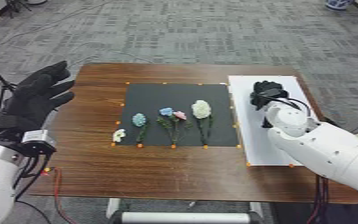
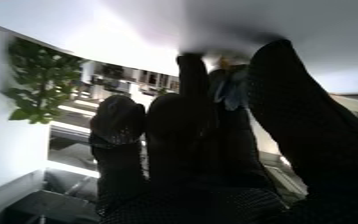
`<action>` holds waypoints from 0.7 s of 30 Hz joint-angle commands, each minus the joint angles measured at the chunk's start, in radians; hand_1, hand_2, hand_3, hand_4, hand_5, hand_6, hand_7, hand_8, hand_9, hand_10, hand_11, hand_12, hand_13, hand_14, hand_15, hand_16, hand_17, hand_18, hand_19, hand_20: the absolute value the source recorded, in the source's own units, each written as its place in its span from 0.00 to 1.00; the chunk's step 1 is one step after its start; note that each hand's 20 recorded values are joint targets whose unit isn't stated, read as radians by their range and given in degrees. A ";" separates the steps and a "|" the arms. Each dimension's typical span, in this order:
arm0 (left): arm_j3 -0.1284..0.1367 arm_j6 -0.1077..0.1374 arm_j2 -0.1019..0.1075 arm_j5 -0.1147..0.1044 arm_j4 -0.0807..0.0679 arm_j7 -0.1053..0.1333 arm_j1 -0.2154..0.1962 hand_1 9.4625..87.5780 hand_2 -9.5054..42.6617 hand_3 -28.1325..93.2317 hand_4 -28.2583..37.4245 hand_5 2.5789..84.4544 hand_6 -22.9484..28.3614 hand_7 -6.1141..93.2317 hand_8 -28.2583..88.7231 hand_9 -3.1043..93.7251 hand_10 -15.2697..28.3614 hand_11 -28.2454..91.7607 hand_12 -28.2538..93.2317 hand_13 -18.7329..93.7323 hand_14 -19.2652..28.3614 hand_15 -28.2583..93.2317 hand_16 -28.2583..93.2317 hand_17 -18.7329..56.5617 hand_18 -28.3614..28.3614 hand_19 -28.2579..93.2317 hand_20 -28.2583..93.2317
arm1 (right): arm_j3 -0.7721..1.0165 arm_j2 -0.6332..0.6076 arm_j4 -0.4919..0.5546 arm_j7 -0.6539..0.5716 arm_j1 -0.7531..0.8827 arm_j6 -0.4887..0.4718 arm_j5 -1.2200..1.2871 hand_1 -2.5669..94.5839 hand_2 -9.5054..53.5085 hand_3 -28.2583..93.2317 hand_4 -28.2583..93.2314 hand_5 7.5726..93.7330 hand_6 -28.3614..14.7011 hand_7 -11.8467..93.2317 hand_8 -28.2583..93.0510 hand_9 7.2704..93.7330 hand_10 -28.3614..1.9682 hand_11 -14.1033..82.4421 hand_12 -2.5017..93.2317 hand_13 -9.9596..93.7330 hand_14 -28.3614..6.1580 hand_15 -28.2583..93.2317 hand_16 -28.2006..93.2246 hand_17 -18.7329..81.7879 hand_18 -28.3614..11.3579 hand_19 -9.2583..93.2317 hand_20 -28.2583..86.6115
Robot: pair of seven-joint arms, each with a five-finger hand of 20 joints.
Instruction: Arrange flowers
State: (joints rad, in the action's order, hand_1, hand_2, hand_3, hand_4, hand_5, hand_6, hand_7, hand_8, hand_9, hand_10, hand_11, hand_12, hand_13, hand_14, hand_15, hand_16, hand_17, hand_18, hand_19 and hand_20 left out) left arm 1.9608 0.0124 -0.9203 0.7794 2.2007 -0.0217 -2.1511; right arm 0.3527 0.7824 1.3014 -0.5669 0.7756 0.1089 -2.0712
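Over the white board (image 1: 255,145), my right hand (image 1: 268,93) is low, with a small dark piece (image 1: 267,123) showing just below it. In the right wrist view, the thumb and fingers of my right hand (image 2: 171,145) pinch a blue-grey flower (image 2: 231,89) with an orange part; its lower end is hidden. My left hand (image 1: 35,97) is above the table's left edge, fingers relaxed and holding nothing. On the black mat (image 1: 158,95) lie a white flower (image 1: 119,135), a blue-green one (image 1: 139,120), a blue one (image 1: 166,111), a pink one (image 1: 180,115) and a tall cream one (image 1: 201,109).
Orange marks line the mat and the board on the brown table (image 1: 158,172). Red and black cables (image 1: 57,182) run at the table's front left. Beyond the hand in the right wrist view stands a green plant (image 2: 40,75).
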 commanded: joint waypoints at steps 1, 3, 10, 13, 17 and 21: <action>0.001 0.008 -0.005 0.001 0.003 -0.001 0.000 0.21 0.15 0.80 0.02 0.26 0.48 0.26 0.16 0.21 0.56 0.43 0.39 0.24 0.67 0.59 0.19 0.11 0.83 0.55 0.32 | 0.084 -0.011 0.069 0.091 0.062 0.053 0.027 0.50 0.00 0.88 0.00 0.60 0.72 0.51 0.19 0.80 0.78 0.30 0.41 0.75 0.66 0.93 0.49 0.59 0.23 1.00 0.71; 0.004 0.009 -0.005 0.001 0.005 -0.002 -0.004 0.21 0.15 0.80 0.02 0.26 0.48 0.26 0.16 0.21 0.57 0.43 0.39 0.24 0.67 0.59 0.19 0.11 0.83 0.55 0.32 | 0.101 -0.017 0.092 0.130 0.079 0.100 0.109 0.52 0.00 0.88 0.00 0.67 0.74 0.57 0.23 0.87 0.79 0.33 0.49 0.76 0.67 0.93 0.49 0.60 0.24 1.00 0.71; -0.001 0.004 -0.004 0.002 0.002 0.000 0.005 0.21 0.16 0.80 0.02 0.26 0.48 0.26 0.16 0.21 0.56 0.43 0.39 0.24 0.67 0.60 0.19 0.11 0.83 0.55 0.32 | 0.274 -0.054 0.270 0.220 0.242 0.086 0.167 0.53 0.00 0.91 0.00 0.74 0.73 0.58 0.24 0.92 0.82 0.36 0.53 0.79 0.68 0.92 0.50 0.62 0.23 1.00 0.73; -0.002 0.001 -0.006 0.001 0.001 -0.005 0.007 0.21 0.16 0.80 0.02 0.26 0.48 0.26 0.16 0.21 0.56 0.43 0.39 0.24 0.67 0.59 0.19 0.11 0.83 0.55 0.32 | 0.313 -0.059 0.333 0.235 0.303 0.074 0.130 0.53 0.00 0.91 0.00 0.75 0.73 0.57 0.25 0.92 0.82 0.35 0.53 0.79 0.69 0.92 0.51 0.62 0.23 1.00 0.73; -0.002 -0.001 -0.006 0.001 0.000 -0.004 0.007 0.21 0.15 0.80 0.02 0.26 0.48 0.26 0.16 0.21 0.56 0.43 0.39 0.24 0.67 0.60 0.19 0.11 0.83 0.55 0.32 | 0.342 -0.052 0.376 0.237 0.358 0.058 0.076 0.53 0.00 0.91 0.00 0.75 0.73 0.57 0.25 0.92 0.82 0.35 0.54 0.79 0.69 0.92 0.51 0.63 0.23 1.00 0.74; -0.001 -0.006 0.003 0.000 -0.003 -0.010 0.010 0.21 0.15 0.80 0.02 0.26 0.48 0.26 0.16 0.21 0.56 0.43 0.39 0.24 0.67 0.59 0.19 0.11 0.83 0.55 0.32 | 0.372 -0.046 0.398 0.242 0.416 0.067 0.076 0.53 0.00 0.91 0.00 0.76 0.73 0.56 0.25 0.93 0.82 0.35 0.54 0.80 0.69 0.92 0.51 0.63 0.23 1.00 0.74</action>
State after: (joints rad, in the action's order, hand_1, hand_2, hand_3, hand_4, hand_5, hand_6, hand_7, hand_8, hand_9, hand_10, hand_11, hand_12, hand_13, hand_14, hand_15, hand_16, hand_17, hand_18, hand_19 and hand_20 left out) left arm 1.9590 0.0122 -0.9204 0.7794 2.2001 -0.0226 -2.1438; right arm 0.7033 0.7241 1.6691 -0.3457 1.0954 0.1754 -1.9920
